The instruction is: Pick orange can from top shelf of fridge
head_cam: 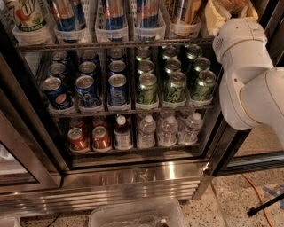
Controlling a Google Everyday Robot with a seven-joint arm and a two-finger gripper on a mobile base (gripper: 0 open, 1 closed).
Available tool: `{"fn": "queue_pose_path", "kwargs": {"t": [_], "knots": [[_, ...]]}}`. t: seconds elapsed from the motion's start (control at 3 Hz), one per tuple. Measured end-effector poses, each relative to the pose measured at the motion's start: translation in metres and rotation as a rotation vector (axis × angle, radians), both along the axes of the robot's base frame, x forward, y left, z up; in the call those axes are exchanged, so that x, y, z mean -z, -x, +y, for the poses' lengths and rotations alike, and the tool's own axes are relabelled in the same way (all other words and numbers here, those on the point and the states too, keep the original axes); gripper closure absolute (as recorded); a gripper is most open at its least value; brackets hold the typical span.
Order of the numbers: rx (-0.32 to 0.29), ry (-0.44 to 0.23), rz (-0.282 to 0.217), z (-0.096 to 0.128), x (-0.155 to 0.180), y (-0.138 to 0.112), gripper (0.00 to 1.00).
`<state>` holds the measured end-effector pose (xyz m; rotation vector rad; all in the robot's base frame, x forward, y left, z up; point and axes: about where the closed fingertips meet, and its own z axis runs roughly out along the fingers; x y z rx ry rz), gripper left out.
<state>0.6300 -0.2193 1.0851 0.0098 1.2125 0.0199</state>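
Note:
The fridge [133, 175] stands open in front of me, with wire racks of cans and bottles. The top shelf [111, 44] runs along the upper edge and carries clear trays of tall slim cans, cut off by the frame's top. An orange can [183, 11] with gold-brown striping stands in the tray at the right end of that shelf; only its lower part shows. My white arm [248, 84] reaches up from the right. The beige gripper [226, 12] is at the top right corner, just right of that tray and partly out of frame.
The middle rack holds blue cans [88, 88] on the left and green cans [173, 86] on the right. The bottom rack holds short reddish-copper cans [88, 138] and water bottles [166, 131]. A clear plastic bin [137, 215] sits on the floor. An orange cable [255, 190] lies at the right.

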Motion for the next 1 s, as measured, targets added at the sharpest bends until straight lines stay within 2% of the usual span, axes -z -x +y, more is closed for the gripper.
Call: {"fn": "queue_pose_path", "kwargs": {"t": [1.0], "knots": [[-0.026,0.052,-0.058,0.004,-0.014,0.024,1.0]]}}
